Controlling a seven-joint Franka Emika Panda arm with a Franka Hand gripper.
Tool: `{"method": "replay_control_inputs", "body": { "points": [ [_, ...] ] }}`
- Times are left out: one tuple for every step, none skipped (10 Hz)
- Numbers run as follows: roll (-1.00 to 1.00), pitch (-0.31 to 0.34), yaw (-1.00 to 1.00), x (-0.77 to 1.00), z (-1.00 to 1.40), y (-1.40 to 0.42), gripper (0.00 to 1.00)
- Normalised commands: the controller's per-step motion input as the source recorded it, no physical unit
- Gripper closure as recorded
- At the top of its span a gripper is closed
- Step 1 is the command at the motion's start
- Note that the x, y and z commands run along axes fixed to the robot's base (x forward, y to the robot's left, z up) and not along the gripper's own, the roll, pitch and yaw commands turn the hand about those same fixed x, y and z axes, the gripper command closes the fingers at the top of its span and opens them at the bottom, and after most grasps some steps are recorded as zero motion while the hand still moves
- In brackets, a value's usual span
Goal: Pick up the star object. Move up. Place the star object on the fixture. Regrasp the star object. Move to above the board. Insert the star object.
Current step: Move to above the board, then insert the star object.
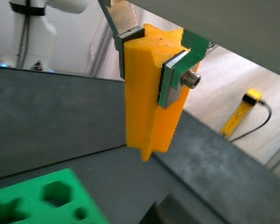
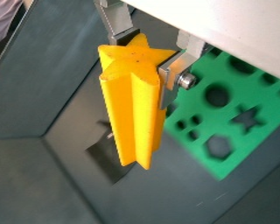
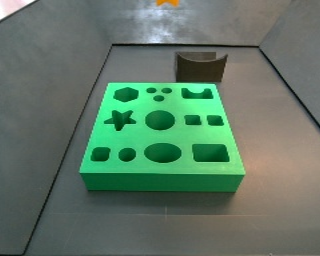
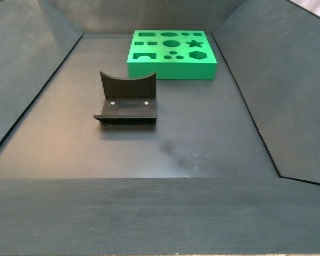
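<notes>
The large bright green rectangular board (image 3: 160, 137), a slab cut with star, hexagon, circle, square and oval holes, lies flat on the dark grey floor of the walled bin (image 4: 190, 150), well below the gripper; in both wrist views part of it shows beyond the held piece (image 2: 230, 114), off to one side of it rather than directly beneath; the small dark grey-black fixture (image 4: 127, 97), an L-shaped bracket with a concave notch in its upright on a flat base plate, stands on the floor near the board but apart from it, also well below the tool, and nothing rests on it; the gripper (image 1: 154, 61) is raised high, out of the frame in both side views save for what may be an orange tip at the upper edge of one, too small to be sure; its flat silver fingers (image 2: 178, 70) are closed to the width of the orange-yellow star-section prism (image 2: 130, 109) and clamp it near its upper end; the star object hangs upright between them, its long body pointing down clear of the floor, its five-pointed end face up beside the fingers.
</notes>
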Motion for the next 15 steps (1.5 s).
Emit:
{"method": "replay_control_inputs", "body": {
  "points": [
    [-1.0,-0.029,-0.13,-0.19,0.09,-0.3,1.0],
    [-1.0,-0.025,-0.13,-0.12,0.05,-0.14,1.0],
    [-1.0,-0.027,-0.13,-0.11,0.04,-0.07,1.0],
    [-1.0,-0.033,-0.13,-0.1,0.02,-0.01,1.0],
    [-1.0,-0.036,-0.12,-0.08,0.01,0.03,1.0],
    [-1.0,-0.04,-0.12,-0.07,0.01,0.03,1.0],
    [-0.91,-0.046,-0.1,-0.07,0.0,0.03,1.0],
    [-0.69,-0.042,-0.07,-0.06,0.0,0.03,1.0],
    [-0.48,-0.037,-0.04,-0.05,0.0,0.03,1.0],
    [-0.28,-0.034,-0.02,-0.04,0.0,0.02,1.0],
    [0.0,0.0,-0.01,0.0,0.0,0.0,1.0],
    [-0.05,0.0,-0.63,0.04,-0.07,-0.12,1.0],
    [-0.07,-0.017,-1.0,0.0,-0.17,-0.02,1.0],
    [-0.06,-0.049,-1.0,0.0,-0.22,-0.01,1.0],
    [-0.06,-0.049,-1.0,0.0,-0.22,-0.01,1.0]
  ]
}}
